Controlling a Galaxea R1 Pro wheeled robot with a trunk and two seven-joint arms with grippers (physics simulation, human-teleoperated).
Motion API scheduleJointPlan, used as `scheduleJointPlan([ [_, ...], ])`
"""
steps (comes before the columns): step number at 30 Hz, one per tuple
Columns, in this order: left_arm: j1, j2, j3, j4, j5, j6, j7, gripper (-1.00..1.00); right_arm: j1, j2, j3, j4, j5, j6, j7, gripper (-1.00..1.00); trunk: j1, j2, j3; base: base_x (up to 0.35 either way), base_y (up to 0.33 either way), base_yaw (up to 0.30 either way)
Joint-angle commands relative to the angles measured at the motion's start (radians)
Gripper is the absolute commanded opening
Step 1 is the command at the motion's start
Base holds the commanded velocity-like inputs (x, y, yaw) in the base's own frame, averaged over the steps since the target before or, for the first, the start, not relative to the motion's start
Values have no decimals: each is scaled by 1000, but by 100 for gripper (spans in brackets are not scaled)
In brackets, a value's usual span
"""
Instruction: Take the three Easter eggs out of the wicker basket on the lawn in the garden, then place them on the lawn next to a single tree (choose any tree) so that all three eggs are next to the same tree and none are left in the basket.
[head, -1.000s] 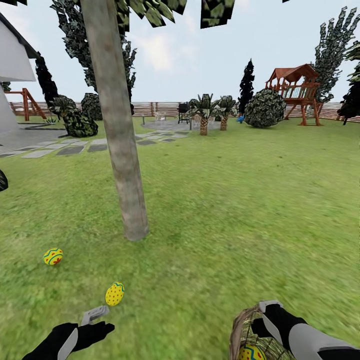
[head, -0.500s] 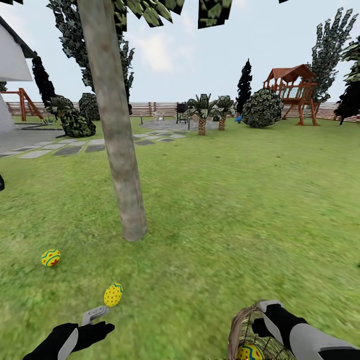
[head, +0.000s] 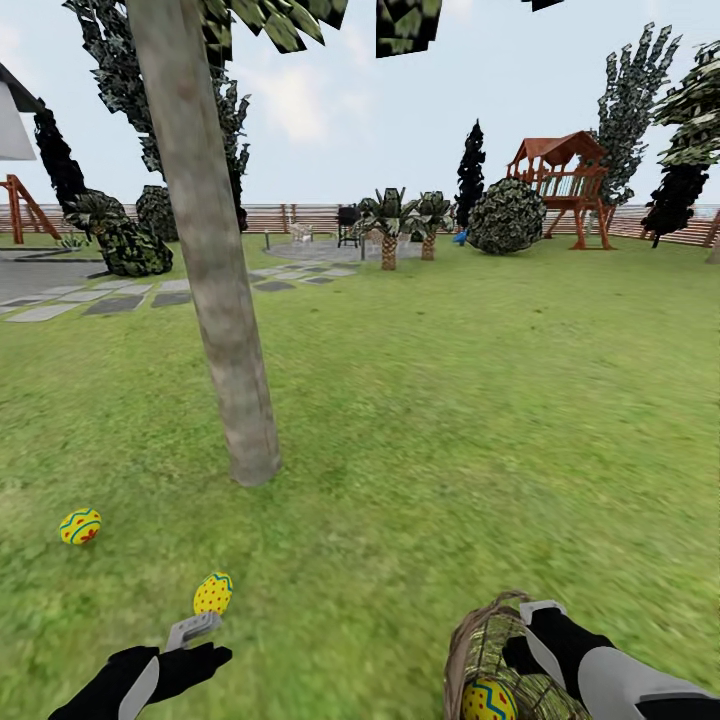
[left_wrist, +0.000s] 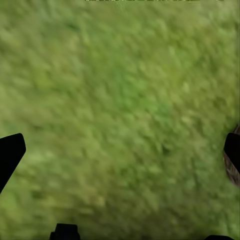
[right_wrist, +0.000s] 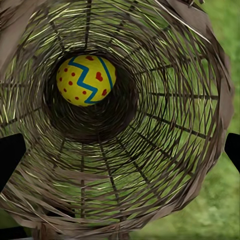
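Observation:
Two yellow Easter eggs lie on the lawn (head: 450, 420) near the foot of the tree (head: 235, 400): one (head: 80, 526) to its left, the other (head: 212, 593) nearer me. My left gripper (head: 195, 640) hovers just short of the nearer egg, and its wrist view shows it open (left_wrist: 120, 150) over bare grass. The wicker basket (head: 480, 650) sits at the bottom right with a third egg (head: 488, 700) inside. My right gripper (head: 535, 625) is at the basket's rim. Its wrist view looks straight into the basket (right_wrist: 165, 150) at the egg (right_wrist: 86, 79), fingers spread wide.
Stepping stones (head: 120, 300) lead left toward a white house (head: 12, 125). Far back stand a wooden fence (head: 300, 215), short palm-like plants (head: 388, 225), a round bush (head: 508, 215), dark conifers (head: 470, 170) and a red play tower (head: 562, 180). Open grass stretches ahead and right.
The whole view has swung slightly right, so tree, eggs and basket sit further left in the picture. Both arms hold the same pose and the eggs lie where they were.

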Motion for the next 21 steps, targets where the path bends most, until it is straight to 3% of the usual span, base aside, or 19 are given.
scheduleJointPlan([
  [1,0,-1,7,-2,6,9,-3,100,0,0,7,-2,2,7,0,100,0,-1,-1,0,0,0],
  [13,0,-1,7,-2,5,4,-4,100,0,1,7,-2,3,6,0,100,0,-1,-1,3,0,0],
  [21,0,-1,6,-2,3,5,-4,100,0,1,7,-2,3,6,-1,100,0,-1,-1,114,0,0],
])
